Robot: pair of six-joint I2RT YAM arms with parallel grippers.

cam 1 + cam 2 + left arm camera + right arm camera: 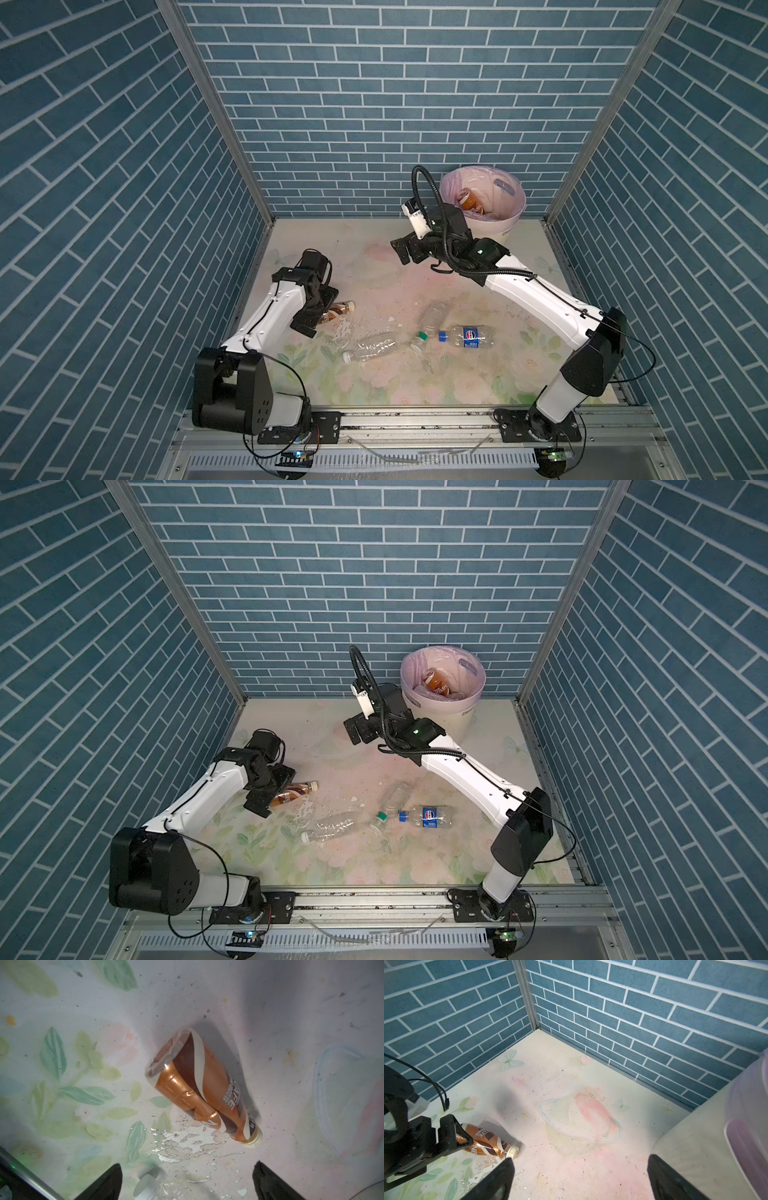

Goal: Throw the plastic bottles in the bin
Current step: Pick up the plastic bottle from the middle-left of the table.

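Blue brick-pattern walls (374, 104) close in on three sides of a worn, floral-printed tabletop (374, 257). In both top views, the bin (496, 229) stands at the back of the table, right of centre in the frame, close to the rear wall. It is cream-white with a pale pink liner (453, 183), and a brown bottle (469, 199) lies inside it.

A second brown bottle (338, 311) lies on its side left of centre, its cream cap pointing toward the middle of the table. The left gripper (318, 311) hangs over it with jaws spread wide and grips nothing. The left wrist view shows the bottle flat on the table, clear of both black fingertips, beside a flaked patch of the print.

The right gripper (401, 251) is held in the air just left of the bin in the frame. Its jaws are also wide apart and empty.

Three more bottles lie on their sides near the centre of the table, toward the lower part of the frame. They are a clear bottle with a green cap (432, 318), a clear bottle with a white cap (370, 351) and a blue-labelled bottle (469, 336) with a blue cap. The green and blue caps lie close together, well apart from the bin.
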